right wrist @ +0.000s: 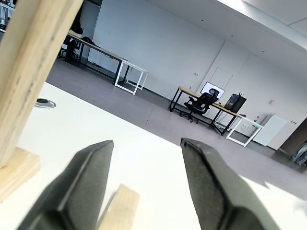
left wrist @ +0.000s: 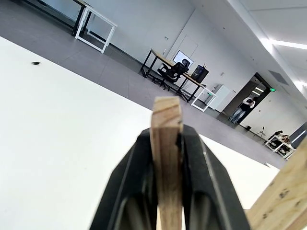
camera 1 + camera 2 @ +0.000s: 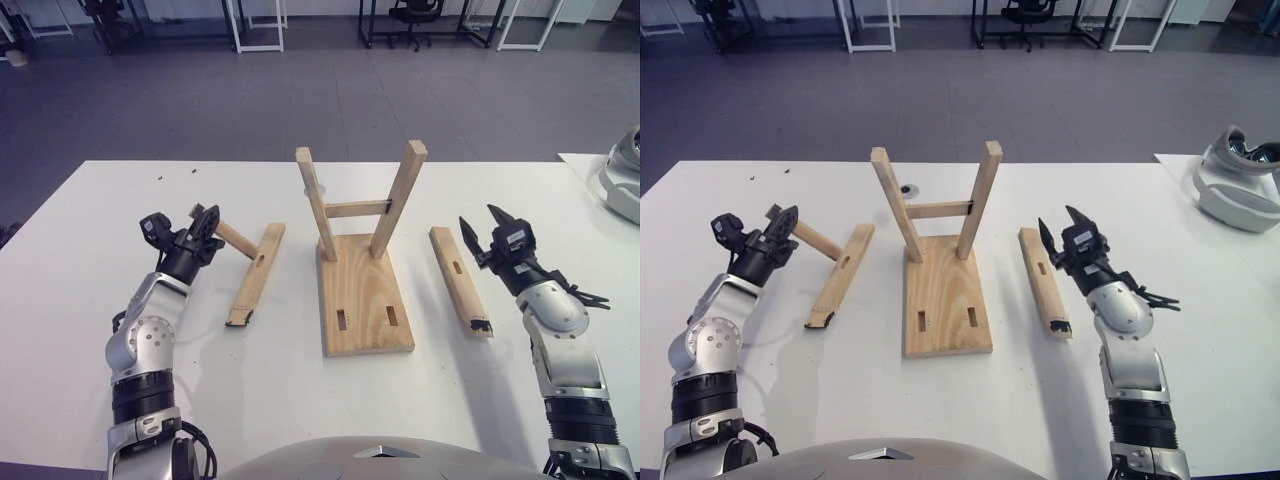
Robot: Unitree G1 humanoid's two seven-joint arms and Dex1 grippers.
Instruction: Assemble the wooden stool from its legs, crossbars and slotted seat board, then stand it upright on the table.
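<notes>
The slotted seat board (image 3: 365, 295) lies flat mid-table with two legs (image 3: 316, 205) (image 3: 398, 198) standing in its far slots, joined by a crossbar (image 3: 357, 209). One loose leg (image 3: 256, 273) lies to the board's left, and another loose leg (image 3: 459, 279) to its right. My left gripper (image 3: 208, 225) is shut on the end of a short crossbar (image 3: 234, 239) whose other end points at the left loose leg; the wrist view shows the wood (image 2: 167, 158) clamped. My right gripper (image 3: 480, 222) stands open just to the right of the far end of the right loose leg (image 1: 120, 206).
A white headset (image 3: 1240, 182) rests on a neighbouring table at the far right. A small round cap (image 3: 908, 188) sits on the table behind the standing legs. Bare white tabletop (image 3: 90, 260) stretches to the left and along the front edge.
</notes>
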